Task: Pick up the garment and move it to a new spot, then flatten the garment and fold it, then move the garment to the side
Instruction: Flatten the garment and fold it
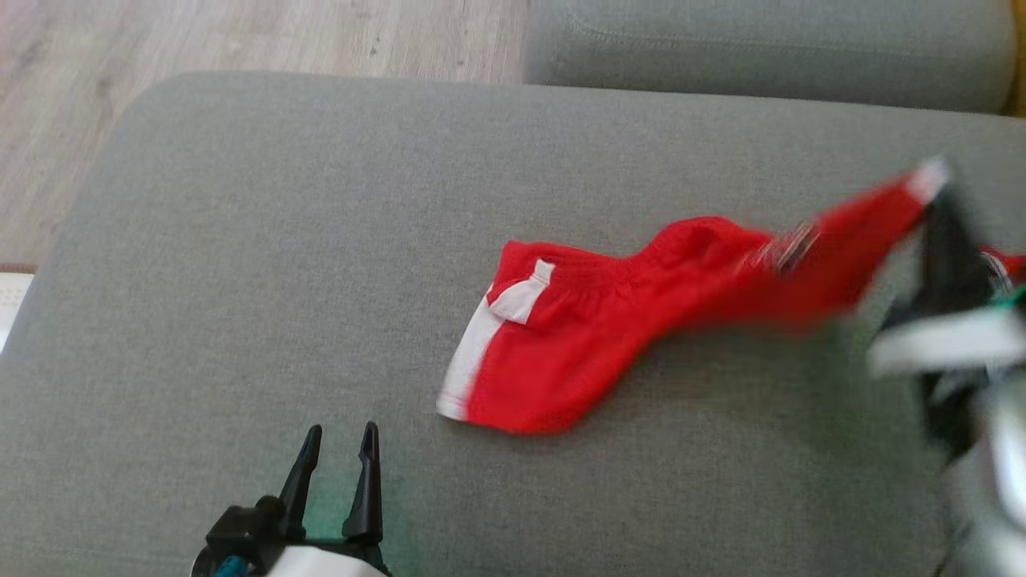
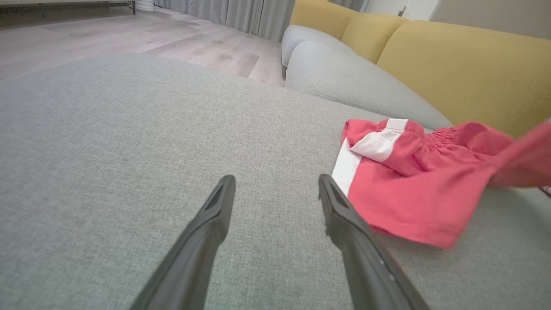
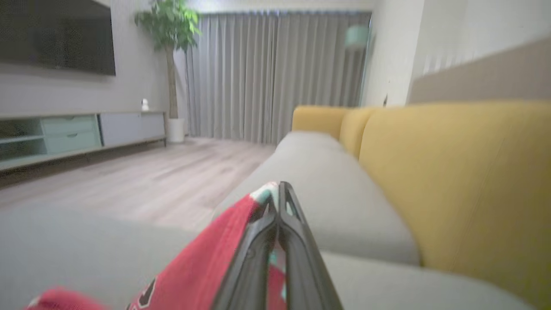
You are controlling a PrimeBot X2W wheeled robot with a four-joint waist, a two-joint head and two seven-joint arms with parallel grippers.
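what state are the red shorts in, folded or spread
Neither: red shorts rumpled, one end held up by right gripper, the rest on the grey cushion.

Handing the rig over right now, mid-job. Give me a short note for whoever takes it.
Right gripper: shut on a white-trimmed corner of the red garment, with that end lifted.
Left gripper: open, at the near side of the grey cushion, apart from the garment.
Garment: the other end lies crumpled on the cushion.
Done: the grasp. Left: move it to a new spot, flatten, fold, set aside.
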